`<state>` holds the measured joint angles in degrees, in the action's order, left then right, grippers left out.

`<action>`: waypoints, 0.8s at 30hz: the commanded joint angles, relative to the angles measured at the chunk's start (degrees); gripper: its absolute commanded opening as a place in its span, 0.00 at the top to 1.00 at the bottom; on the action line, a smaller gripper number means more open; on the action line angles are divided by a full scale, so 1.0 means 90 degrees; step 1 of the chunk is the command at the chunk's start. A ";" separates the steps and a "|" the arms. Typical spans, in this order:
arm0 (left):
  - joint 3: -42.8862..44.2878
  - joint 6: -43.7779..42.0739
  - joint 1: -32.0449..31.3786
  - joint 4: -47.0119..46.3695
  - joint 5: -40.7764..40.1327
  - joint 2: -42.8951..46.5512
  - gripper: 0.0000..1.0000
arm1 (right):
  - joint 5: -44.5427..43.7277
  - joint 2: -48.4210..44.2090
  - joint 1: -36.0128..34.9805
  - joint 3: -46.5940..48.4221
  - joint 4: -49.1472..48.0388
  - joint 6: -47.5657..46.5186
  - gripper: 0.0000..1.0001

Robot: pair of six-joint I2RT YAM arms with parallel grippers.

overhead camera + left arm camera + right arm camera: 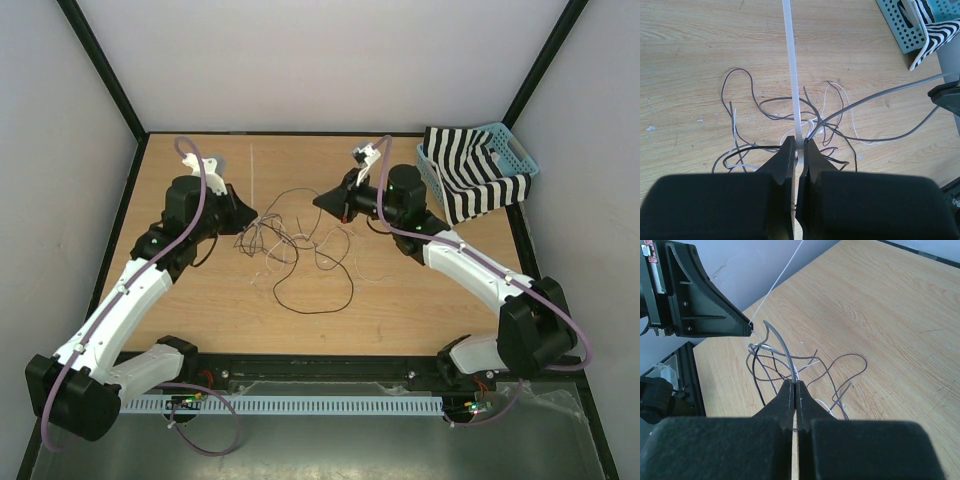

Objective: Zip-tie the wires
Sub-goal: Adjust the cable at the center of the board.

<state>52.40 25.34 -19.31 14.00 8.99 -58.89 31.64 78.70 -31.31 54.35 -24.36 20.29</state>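
Late stage: zip tie already looped around the wires [262, 238], bunched at the left tool's tip above the worktop [420, 290]. Next, probably: pull the grey wire outward with the right tool, then let it go. Left tool [799, 150] clamped shut on the strip's near end, the rest pointing straight away. Right tool [795, 390] pinched shut on 1 grey wire, arched above the wood.

We count two arms, the left arm [130, 290] and the right arm [470, 265], two fingers [784, 162] on each, one zip tie [792, 75], one tangle of thin wires [300, 250] whose strands we cannot number, one blue basket [520, 148], one striped cloth [470, 190], one desk [420, 300].
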 commanded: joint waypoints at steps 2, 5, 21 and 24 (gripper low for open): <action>-0.0049 -0.0003 0.0036 -0.0212 -0.0032 0.0167 1.00 | -0.0199 -0.0389 0.0116 -0.0140 -0.0277 0.0153 1.00; -0.0051 -0.0003 0.0031 -0.0213 -0.0028 0.0176 1.00 | -0.0254 -0.0485 0.0165 -0.0204 -0.0282 0.0169 1.00; -0.0067 -0.0041 0.0066 -0.0208 -0.0052 0.0201 1.00 | -0.0666 -0.0790 0.0323 -0.0492 -0.0263 0.0293 1.00; -0.0061 -0.0038 0.0075 -0.0199 -0.0059 0.0216 1.00 | -0.0800 -0.0839 0.0344 -0.0565 -0.0271 0.0323 1.00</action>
<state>52.25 25.32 -19.18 14.00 8.97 -58.26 26.55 73.32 -28.73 50.13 -24.77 22.17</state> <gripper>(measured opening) 0.031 0.040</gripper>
